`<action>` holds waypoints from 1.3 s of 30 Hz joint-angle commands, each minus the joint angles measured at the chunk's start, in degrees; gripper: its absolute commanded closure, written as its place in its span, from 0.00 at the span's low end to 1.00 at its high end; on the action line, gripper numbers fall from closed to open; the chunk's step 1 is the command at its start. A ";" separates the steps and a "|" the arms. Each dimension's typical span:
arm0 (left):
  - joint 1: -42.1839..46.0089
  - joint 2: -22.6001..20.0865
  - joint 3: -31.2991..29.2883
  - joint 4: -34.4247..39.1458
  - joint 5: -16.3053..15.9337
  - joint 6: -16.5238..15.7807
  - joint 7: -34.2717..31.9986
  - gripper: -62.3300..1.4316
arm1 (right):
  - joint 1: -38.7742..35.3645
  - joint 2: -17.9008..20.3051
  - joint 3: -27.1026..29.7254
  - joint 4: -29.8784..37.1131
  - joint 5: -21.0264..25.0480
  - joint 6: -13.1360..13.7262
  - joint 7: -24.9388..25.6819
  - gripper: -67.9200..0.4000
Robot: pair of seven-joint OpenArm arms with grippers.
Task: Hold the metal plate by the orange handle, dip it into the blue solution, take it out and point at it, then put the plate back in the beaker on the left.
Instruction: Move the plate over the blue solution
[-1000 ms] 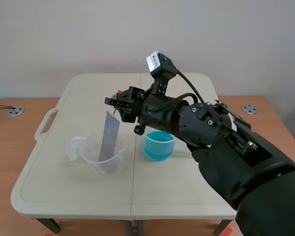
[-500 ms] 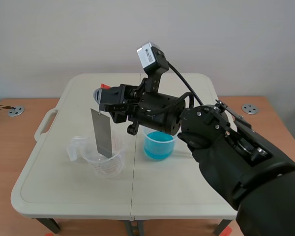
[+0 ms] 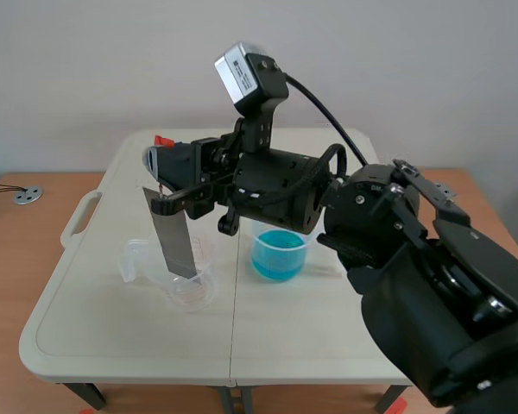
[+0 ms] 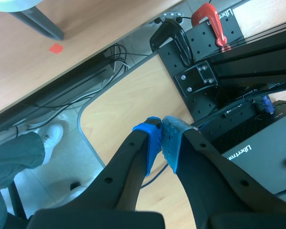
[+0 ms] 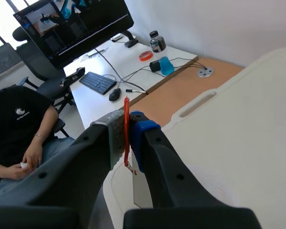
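Note:
In the scene view my right gripper (image 3: 161, 166) is raised over the table's left half, shut on the thin orange handle (image 3: 162, 141). The grey metal plate (image 3: 174, 237) hangs from that handle, tilted a little, its lower end at the mouth of the clear beaker (image 3: 192, 286) on the left. To the right of it stands the beaker of blue solution (image 3: 280, 254). The right wrist view has the orange handle (image 5: 126, 128) pinched between the pads of the right gripper (image 5: 127, 123), with the plate (image 5: 142, 190) dangling below. My left gripper (image 4: 161, 139) is shut on nothing, away from the table.
The beige folding table (image 3: 112, 328) has a carry handle (image 3: 79, 217) on its left edge. Beyond the table, the right wrist view takes in a desk with a monitor (image 5: 74, 26) and a seated person (image 5: 19, 129). Black equipment (image 4: 238, 52) lies ahead of the left gripper.
My right gripper has risen and swung left with the handle. The plate has come up out of the clear beaker, so only its lower end is at the rim.

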 commanded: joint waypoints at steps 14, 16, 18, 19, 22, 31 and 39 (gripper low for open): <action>0.28 0.00 -0.24 0.46 -0.39 -0.24 -0.83 0.91 | -1.20 3.41 1.55 17.29 -0.81 -1.77 -2.49 0.98; 0.15 0.00 -0.24 0.46 -0.37 -0.24 -1.84 0.91 | -1.20 3.43 2.71 18.78 -0.81 -1.75 -3.43 0.98; 0.07 -0.02 -0.24 0.46 -0.37 -0.24 -2.99 0.91 | -1.20 3.43 3.93 20.04 -0.79 -1.73 -4.15 0.98; -0.20 -0.02 -0.24 0.46 -0.35 -0.24 -3.45 0.91 | -1.20 3.43 4.52 20.50 -0.76 -1.70 -4.26 0.98; -2.14 -0.04 -0.24 0.46 -0.31 -0.24 -3.56 0.91 | -1.20 3.43 6.45 21.75 -0.59 -1.49 -5.38 0.98; -11.13 -4.57 -0.24 0.46 -0.13 -0.24 -3.58 0.91 | -1.18 5.75 11.58 23.67 0.94 -1.07 -6.88 0.98; -21.81 -9.05 -0.24 0.28 -0.59 -0.26 -3.06 0.91 | -1.18 8.15 17.11 23.67 2.40 1.07 -7.15 0.98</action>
